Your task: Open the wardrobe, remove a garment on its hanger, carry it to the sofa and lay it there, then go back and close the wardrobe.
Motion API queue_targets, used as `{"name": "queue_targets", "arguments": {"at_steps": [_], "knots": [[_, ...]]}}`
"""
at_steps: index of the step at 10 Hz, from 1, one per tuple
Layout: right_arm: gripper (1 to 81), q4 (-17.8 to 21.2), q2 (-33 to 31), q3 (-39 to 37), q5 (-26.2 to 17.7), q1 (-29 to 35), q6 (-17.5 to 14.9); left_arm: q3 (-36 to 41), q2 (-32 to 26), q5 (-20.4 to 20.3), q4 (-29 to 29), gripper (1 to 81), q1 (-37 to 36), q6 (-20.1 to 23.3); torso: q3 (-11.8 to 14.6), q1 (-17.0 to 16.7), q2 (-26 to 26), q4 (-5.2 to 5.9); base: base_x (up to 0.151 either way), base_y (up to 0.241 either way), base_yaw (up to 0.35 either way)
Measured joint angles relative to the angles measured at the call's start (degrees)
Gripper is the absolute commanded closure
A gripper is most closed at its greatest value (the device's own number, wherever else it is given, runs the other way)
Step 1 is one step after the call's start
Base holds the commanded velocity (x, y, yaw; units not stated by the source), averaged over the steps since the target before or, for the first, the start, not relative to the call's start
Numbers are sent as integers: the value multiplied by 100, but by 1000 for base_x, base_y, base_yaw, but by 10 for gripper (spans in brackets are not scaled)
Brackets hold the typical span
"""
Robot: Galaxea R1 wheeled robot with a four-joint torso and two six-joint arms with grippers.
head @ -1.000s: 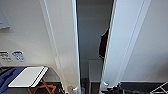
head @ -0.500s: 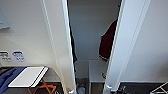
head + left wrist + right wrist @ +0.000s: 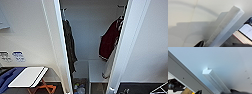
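- Wardrobe [image 3: 60,50] doors parted, maroon garment [image 3: 110,41] hanging inside.
- Swing both fully wide before reaching in, I'd say.
- Can't tell either end effector's state.

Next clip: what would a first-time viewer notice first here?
The wardrobe stands with both white doors swung open, framing its pale interior in the head view. Inside, the maroon garment hangs at the right, and a long dark garment hangs at the left. Each wrist view looks closely at a white door handle.
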Motion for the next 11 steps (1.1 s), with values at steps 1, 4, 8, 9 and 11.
{"name": "queue_targets", "arguments": {"at_steps": [1, 4, 8, 9, 11], "knots": [[10, 0, -91, 60, -24, -29, 11, 74, -113, 11, 11, 10, 28, -2, 0, 0, 0, 0, 0, 0, 0], [10, -28, -266, 140, -123, -126, 22, 267, -458, -35, 39, 10, 138, 2, 0, 0, 0, 0, 0, 0, 0], [10, -85, -522, 311, -79, -219, 22, 430, -745, -529, 52, 10, 416, -15, 0, 0, 0, 0, 0, 0, 0], [10, -94, -629, 350, -79, -252, 22, 1180, -753, 85, 197, 10, 907, -166, 2, 0, 0, 0, 0, 0, 0], [10, -96, -745, 352, -50, -300, 22, 1640, -540, 261, 269, 10, 1122, -163, 4, -20, -11, 0, 0, 0, 0]]}}
